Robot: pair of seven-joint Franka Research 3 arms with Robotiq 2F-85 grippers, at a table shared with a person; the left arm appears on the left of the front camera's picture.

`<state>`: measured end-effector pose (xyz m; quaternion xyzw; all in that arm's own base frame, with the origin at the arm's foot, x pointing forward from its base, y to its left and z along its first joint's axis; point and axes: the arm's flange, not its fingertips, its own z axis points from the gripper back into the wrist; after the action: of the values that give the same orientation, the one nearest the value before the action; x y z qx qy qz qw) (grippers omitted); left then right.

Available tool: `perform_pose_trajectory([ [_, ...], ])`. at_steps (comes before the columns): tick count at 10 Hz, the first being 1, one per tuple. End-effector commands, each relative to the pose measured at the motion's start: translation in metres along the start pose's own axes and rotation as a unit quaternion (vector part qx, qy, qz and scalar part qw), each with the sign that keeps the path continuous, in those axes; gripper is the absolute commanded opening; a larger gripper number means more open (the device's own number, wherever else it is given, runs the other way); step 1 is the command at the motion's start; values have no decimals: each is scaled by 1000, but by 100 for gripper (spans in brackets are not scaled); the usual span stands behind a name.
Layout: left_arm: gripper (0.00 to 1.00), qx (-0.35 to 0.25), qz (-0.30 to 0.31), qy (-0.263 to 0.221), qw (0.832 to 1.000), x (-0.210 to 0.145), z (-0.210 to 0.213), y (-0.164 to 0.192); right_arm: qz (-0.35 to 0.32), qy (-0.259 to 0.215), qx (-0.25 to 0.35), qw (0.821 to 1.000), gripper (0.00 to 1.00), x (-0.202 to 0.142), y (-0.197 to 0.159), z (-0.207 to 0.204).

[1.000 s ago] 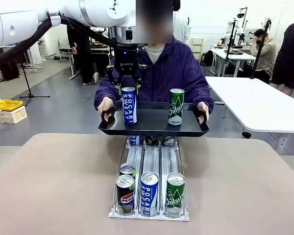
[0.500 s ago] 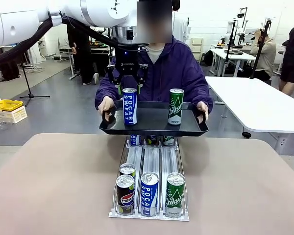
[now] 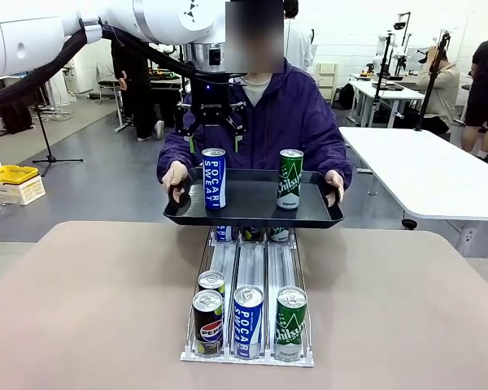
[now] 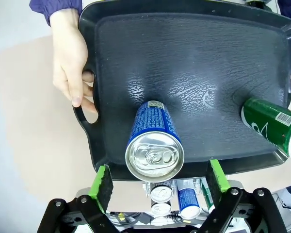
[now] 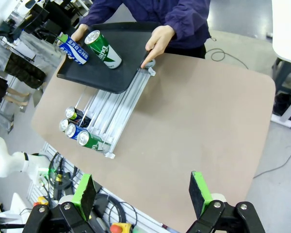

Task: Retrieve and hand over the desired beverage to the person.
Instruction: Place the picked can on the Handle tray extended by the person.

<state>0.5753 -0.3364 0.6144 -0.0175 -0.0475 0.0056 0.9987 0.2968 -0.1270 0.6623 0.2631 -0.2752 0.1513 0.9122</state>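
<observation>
Jaws spread wide on the left gripper [image 3: 211, 140], and it hangs just above the blue-and-white Pocari Sweat can [image 3: 214, 178], gripping nothing. From the left wrist view, that gripper [image 4: 159, 183] looks straight down on the can's silver top [image 4: 154, 156], one green pad [image 4: 103, 180] on either side of it with clear daylight between pad and can. The can stands upright on the black plastic tray [image 3: 253, 209], toward the tray's left half. Near it, toward the right half, stands a green Chilsung can [image 3: 289, 179], also upright.

Holding that tray level above the far edge of the table is the person in the dark navy-purple hooded jacket [image 3: 285, 118], one hand on each handle: one hand [image 3: 176, 176] at the picture's left end, the other hand [image 3: 335, 182] at the right.

Below the tray, on the beige table [image 3: 89, 301], sits the clear three-lane can rack [image 3: 251, 268]. At its near end stand a Pepsi can [image 3: 207, 322] with another can [image 3: 211, 282] just behind it, a second Pocari Sweat can [image 3: 248, 321], and a second Chilsung can [image 3: 290, 322].

Over on the other side, the right gripper [image 5: 142, 191] is high above the table's edge, jaws apart, empty, well away from tray and rack.
</observation>
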Motion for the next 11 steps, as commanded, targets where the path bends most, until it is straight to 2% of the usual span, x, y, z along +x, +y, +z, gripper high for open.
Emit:
perform_pose_trajectory([
  [1,100,11,-18,-5,1000,2,7,1,4,2,-3,1000,100,3,-2,-1],
  [3,100,19,-36,2,999,-6,10,2,4,2,-3,1000,100,3,-2,-1],
  [8,100,18,-120,-57,991,-103,31,43,4,2,-3,1000,100,3,-2,-1],
  [11,100,2,-129,-85,988,-141,32,70,4,2,-3,1000,100,3,-2,-1],
])
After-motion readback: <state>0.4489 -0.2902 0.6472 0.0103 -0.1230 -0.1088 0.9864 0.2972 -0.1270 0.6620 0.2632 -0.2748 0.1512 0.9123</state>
